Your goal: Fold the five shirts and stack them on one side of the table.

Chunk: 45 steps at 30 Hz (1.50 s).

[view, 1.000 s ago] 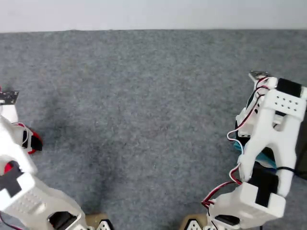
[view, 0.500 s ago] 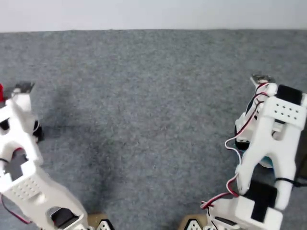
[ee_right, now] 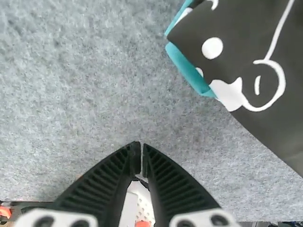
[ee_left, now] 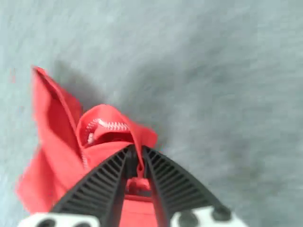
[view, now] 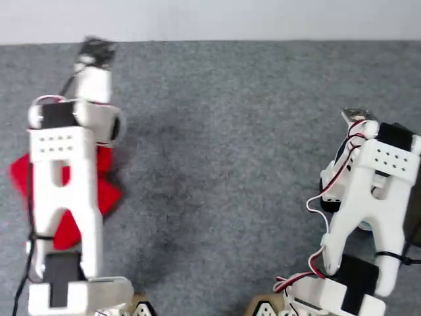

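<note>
One red shirt (view: 108,187) is sitting bunched at the high view's left, the left hand (ee_left: 135,151) pinching its fabric tight. Probably best: dragging it onto open surface (view: 230,164) and spreading it flat. The right hand (ee_right: 141,145) is resting closed, empty.

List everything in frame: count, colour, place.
red shirt: 1, red, bunched, left side of the table, a fold pinched in the left hand
black shirt: 1, black with white print, right side, lying on the teal shirt
teal shirt: 1, teal, its edge sticks out from under the black shirt
table cover: 1, grey felt, across the whole tabletop
wall: 1, white, beyond the far edge
left hand: 1, black fingers, shut on the red shirt
right hand: 1, black fingers, shut and empty, over grey felt near the black shirt
</note>
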### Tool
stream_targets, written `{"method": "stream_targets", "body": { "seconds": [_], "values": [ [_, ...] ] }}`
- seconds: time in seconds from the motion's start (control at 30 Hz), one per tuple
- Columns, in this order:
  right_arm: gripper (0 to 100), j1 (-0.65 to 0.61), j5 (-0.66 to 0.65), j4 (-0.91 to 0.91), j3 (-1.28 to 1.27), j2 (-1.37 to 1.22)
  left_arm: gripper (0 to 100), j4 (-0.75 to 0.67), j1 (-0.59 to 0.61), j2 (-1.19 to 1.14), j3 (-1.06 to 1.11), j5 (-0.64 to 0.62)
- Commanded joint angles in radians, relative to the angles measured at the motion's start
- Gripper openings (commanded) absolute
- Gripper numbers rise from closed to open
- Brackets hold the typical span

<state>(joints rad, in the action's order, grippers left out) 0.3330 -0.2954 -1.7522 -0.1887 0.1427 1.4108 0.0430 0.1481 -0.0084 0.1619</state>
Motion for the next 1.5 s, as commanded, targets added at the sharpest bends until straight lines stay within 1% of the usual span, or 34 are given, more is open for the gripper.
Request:
{"method": "stream_targets", "body": {
  "seconds": [0.0,0.13,0.23,0.33,0.43,0.53,0.7,0.87,0.97,1.1,1.3,1.37,1.47],
  "values": [
    [0.9,-0.005,0.012,-0.035,0.009,0.053,1,0.000,-0.207,0.143,-0.062,-0.023],
    [0.9,-0.005,0.012,-0.035,0.009,0.053,1,-0.015,-0.391,0.210,-0.077,-0.025],
    [0.9,-0.007,0.012,-0.035,0.009,0.053,6,0.011,-0.471,0.216,-0.076,-0.026],
    [0.9,-0.007,0.012,-0.035,0.009,0.053,16,0.043,-0.482,0.215,-0.074,-0.054],
    [0.9,-0.007,0.012,-0.035,0.009,0.051,20,0.066,-0.480,0.213,-0.074,-0.104],
    [0.9,-0.007,0.012,-0.035,0.009,0.048,20,0.109,-0.500,0.203,-0.036,-0.078],
    [0.9,-0.007,0.014,-0.035,0.009,0.047,20,0.175,-0.523,0.157,0.102,-0.014],
    [0.9,-0.007,0.014,-0.035,-0.012,0.047,20,0.190,-0.565,0.098,0.239,0.031],
    [0.9,-0.007,0.014,-0.033,-0.035,0.047,20,0.186,-0.594,0.032,0.298,0.028],
    [0.9,-0.007,0.014,-0.033,-0.049,0.045,20,0.184,-0.618,-0.095,0.308,0.025],
    [0.9,-0.012,0.012,-0.005,-0.049,0.045,21,0.110,-0.618,-0.278,0.308,0.023],
    [0.9,-0.013,0.012,-0.005,-0.049,0.045,21,0.107,-0.623,-0.318,0.305,0.025],
    [0.9,-0.013,0.012,-0.005,-0.049,0.045,21,0.107,-0.663,-0.330,0.308,0.025]
  ]
}}
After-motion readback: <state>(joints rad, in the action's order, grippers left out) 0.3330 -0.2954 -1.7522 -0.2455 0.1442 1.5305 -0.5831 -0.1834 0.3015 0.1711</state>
